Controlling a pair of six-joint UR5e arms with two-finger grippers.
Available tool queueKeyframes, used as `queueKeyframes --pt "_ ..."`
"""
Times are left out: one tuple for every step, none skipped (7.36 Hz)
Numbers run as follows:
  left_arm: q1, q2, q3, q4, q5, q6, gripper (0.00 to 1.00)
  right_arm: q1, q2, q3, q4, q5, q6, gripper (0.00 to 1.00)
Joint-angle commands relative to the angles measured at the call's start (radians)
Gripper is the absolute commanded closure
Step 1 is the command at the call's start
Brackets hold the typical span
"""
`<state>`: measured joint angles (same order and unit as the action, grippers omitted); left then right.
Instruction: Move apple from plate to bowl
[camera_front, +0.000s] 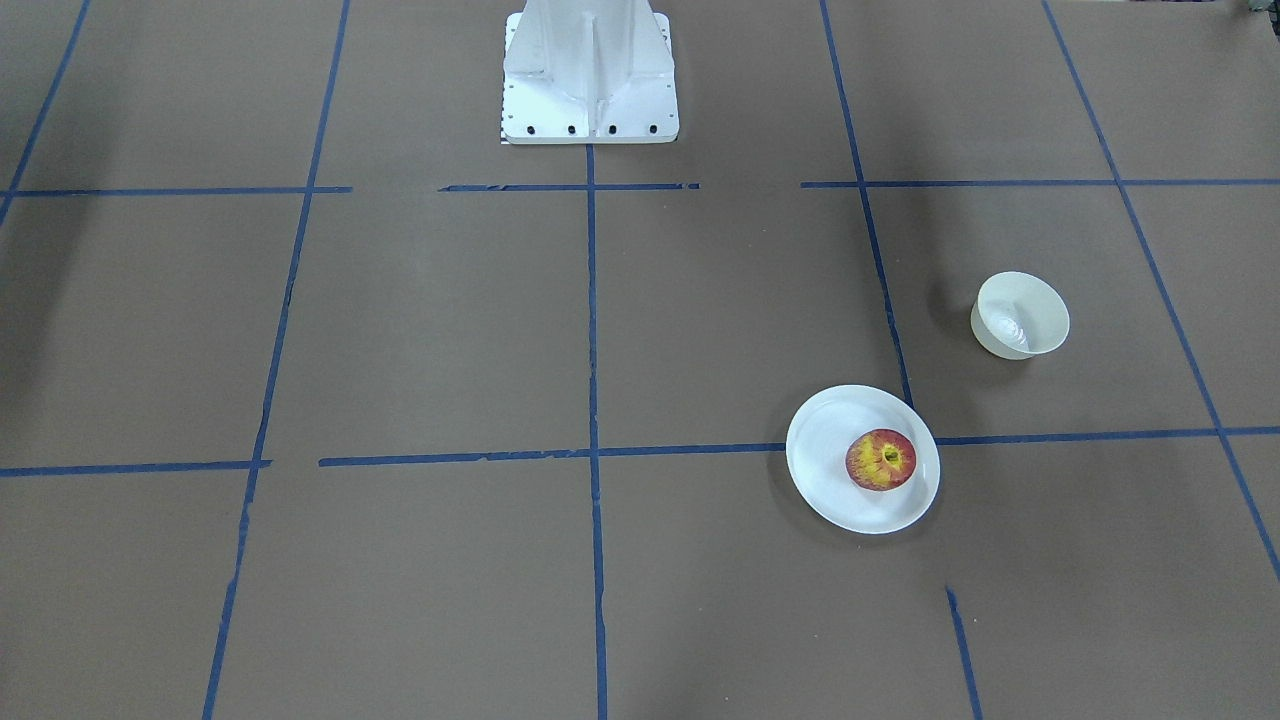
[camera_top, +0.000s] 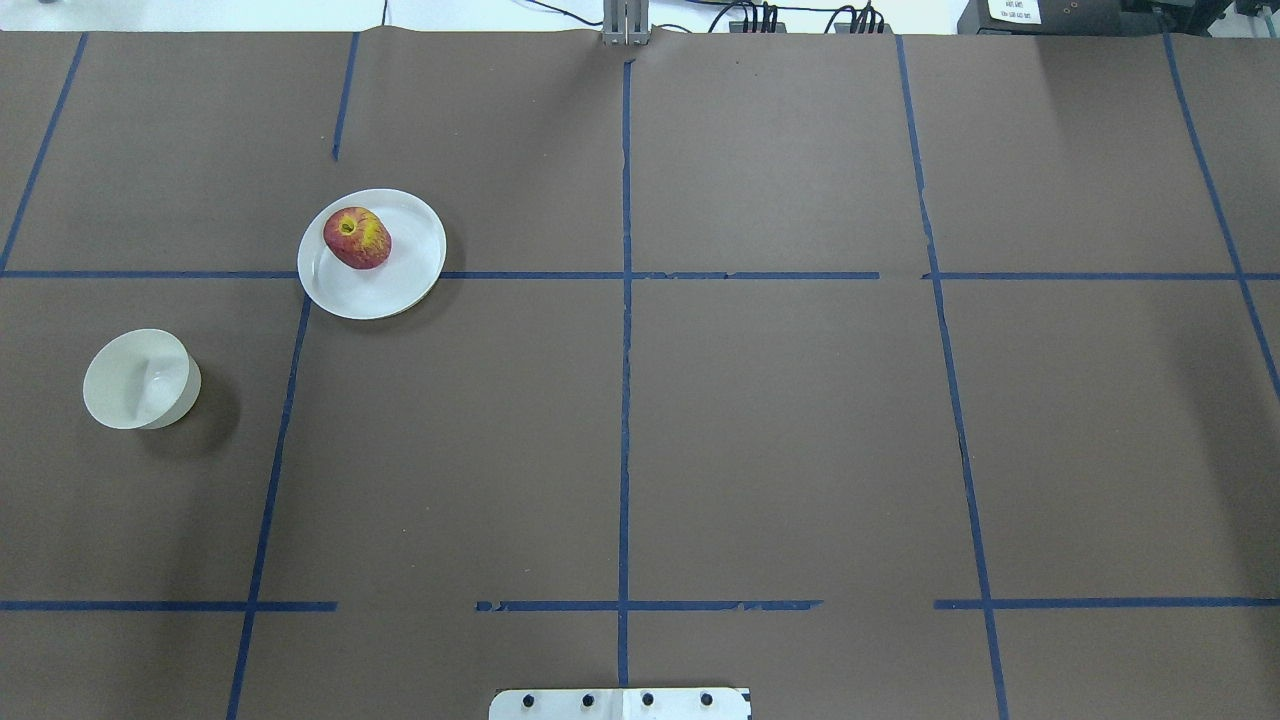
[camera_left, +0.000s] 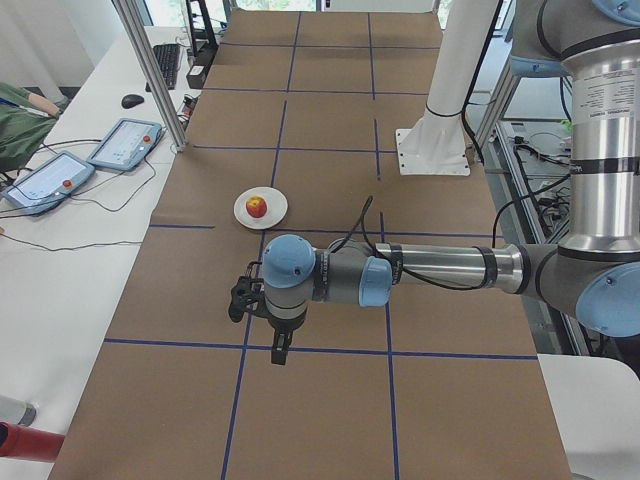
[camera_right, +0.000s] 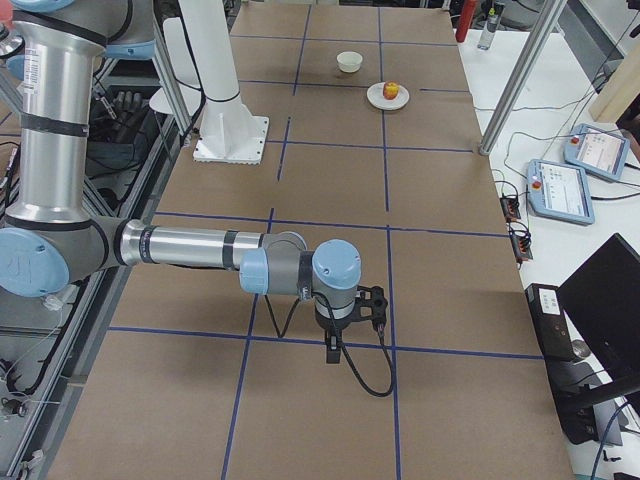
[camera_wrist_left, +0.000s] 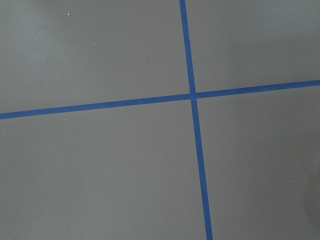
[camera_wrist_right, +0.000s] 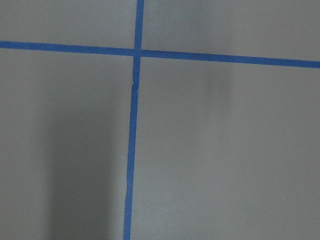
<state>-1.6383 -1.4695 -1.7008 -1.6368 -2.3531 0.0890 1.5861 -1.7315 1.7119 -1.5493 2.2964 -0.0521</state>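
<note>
The reach looks not yet begun: the apple (camera_top: 356, 238) sits on the plate (camera_top: 405, 285) toward the surface's far-left corner, near the empty bowl (camera_top: 140, 380), while the left claw (camera_left: 279, 347) and right claw (camera_right: 334, 350) hang well apart from it, their openness impossible to tell, so the left arm should probably approach the apple next.

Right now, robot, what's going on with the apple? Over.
Left end effector and right end effector hover above the table, open or shut unclear. Apple on plate, bowl empty. Nothing seen between plate and bowl.
</note>
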Motion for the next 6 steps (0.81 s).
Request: queueKeyframes --pt "0.000 0.000 0.000 0.000 0.000 -0.002 0.00 0.000 0.000 0.000 0.000 0.000 0.000 0.00" --pt "0.000 0.000 0.003 0.000 -0.002 -0.006 0.00 0.000 0.000 0.000 0.000 0.000 0.000 0.00" --pt "0.000 0.003 0.003 -0.005 -0.005 -0.003 0.00 0.000 0.001 0.000 -0.002 0.000 0.000 0.00" --pt "0.003 -0.005 -0.005 -0.011 -0.015 0.001 0.00 0.000 0.001 0.000 0.000 0.000 0.000 0.00" --pt "0.024 -0.006 -0.007 -0.073 -0.015 0.000 0.00 0.000 0.000 0.000 0.000 0.000 0.000 0.00" --pt "0.082 -0.006 -0.025 -0.098 -0.015 -0.036 0.00 0.000 0.000 0.000 0.000 0.000 0.000 0.00"
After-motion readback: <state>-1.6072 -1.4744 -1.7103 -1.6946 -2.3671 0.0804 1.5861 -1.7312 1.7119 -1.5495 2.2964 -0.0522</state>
